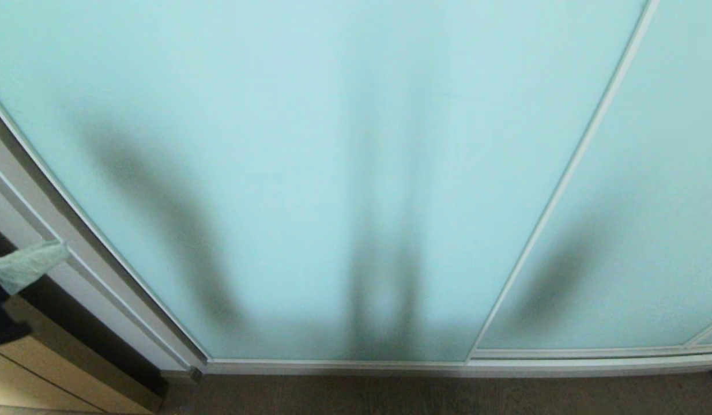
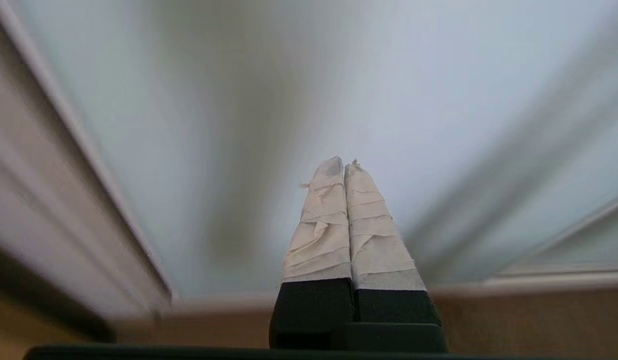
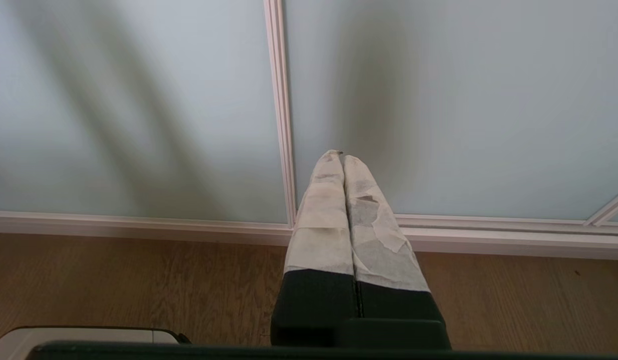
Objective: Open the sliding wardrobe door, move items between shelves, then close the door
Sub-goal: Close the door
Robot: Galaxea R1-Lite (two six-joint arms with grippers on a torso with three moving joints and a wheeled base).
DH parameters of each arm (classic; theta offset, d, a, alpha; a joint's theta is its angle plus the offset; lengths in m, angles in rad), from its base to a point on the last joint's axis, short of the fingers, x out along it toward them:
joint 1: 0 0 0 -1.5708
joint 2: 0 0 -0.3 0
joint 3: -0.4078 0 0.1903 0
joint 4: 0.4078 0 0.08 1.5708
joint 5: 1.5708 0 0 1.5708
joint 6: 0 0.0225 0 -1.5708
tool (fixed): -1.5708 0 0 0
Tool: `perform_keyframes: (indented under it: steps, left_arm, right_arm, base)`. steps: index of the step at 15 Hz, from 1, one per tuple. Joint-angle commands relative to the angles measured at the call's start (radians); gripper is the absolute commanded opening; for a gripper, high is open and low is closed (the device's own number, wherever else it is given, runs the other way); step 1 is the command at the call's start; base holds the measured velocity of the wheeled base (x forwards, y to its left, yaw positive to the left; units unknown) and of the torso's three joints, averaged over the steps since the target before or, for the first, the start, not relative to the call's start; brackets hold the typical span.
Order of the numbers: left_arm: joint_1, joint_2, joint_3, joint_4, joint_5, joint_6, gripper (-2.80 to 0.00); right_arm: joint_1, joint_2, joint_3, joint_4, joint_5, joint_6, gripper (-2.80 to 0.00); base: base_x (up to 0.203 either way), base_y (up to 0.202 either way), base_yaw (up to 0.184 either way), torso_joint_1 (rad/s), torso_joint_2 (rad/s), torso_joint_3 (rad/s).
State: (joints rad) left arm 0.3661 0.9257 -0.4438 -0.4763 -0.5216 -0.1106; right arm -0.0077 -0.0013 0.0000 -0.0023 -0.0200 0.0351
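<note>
The sliding wardrobe door [image 1: 309, 173] is a frosted aqua glass panel in a slim white frame. It stands closed and fills the head view. My left gripper [image 1: 27, 264] shows at the far left edge, beside the wardrobe's white side frame [image 1: 38, 213]. In the left wrist view the left gripper [image 2: 344, 162] is shut, its tape-wrapped fingers pressed together with nothing between them, pointing at the door [image 2: 288, 100]. My right gripper [image 3: 343, 154] is shut and empty, low near the floor, pointing at the base of the door by a vertical frame strip [image 3: 281, 110]. The items and the shelves are hidden behind the door.
A second frosted panel [image 1: 650, 230] adjoins on the right. The white bottom track [image 1: 448, 366] runs along the wooden floor [image 3: 138, 285]. A tan wooden surface [image 1: 44, 369] lies at the lower left. A corner of my base [image 3: 78, 336] shows low in the right wrist view.
</note>
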Motion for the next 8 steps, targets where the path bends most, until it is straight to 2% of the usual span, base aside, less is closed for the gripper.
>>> perform_keyframes:
  steps: [1,3,4,6,7,8]
  left_arm:
    - [0.005,-0.196,0.103,0.009,0.028,0.002,-2.80]
    - [0.005,-0.303,0.148,0.036,0.029,0.005,-2.80]
    - [0.003,-0.355,0.153,0.100,-0.015,0.009,-2.80]
    - [0.003,-0.427,0.119,0.342,-0.190,0.014,-2.80]
    - [0.002,-0.451,0.095,0.432,-0.248,0.018,-2.80]
    - [0.003,-0.467,0.075,0.468,-0.271,0.021,-2.80]
  right_arm:
    - [0.000,0.001,0.000,-0.001,0.000,0.000,-2.80]
    - [0.000,0.001,0.000,-0.001,0.000,0.000,-2.80]
    - [0.000,0.001,0.000,-0.001,0.000,0.000,-2.80]
    - [0.000,0.001,0.001,-0.001,0.000,0.000,-2.80]
    - [0.000,0.001,0.002,-0.001,0.000,0.000,-2.80]
    - [0.000,0.001,0.000,-0.001,0.000,0.000,-2.80]
  base:
    - [0.000,0.000,0.000,0.000,0.00,0.000]
    - [0.000,0.000,0.000,0.000,0.00,0.000]
    - [0.000,0.000,0.000,0.000,0.00,0.000]
    - [0.000,0.000,0.000,0.000,0.00,0.000]
    - [0.000,0.000,0.000,0.000,0.00,0.000]
    - [0.000,0.000,0.000,0.000,0.00,0.000]
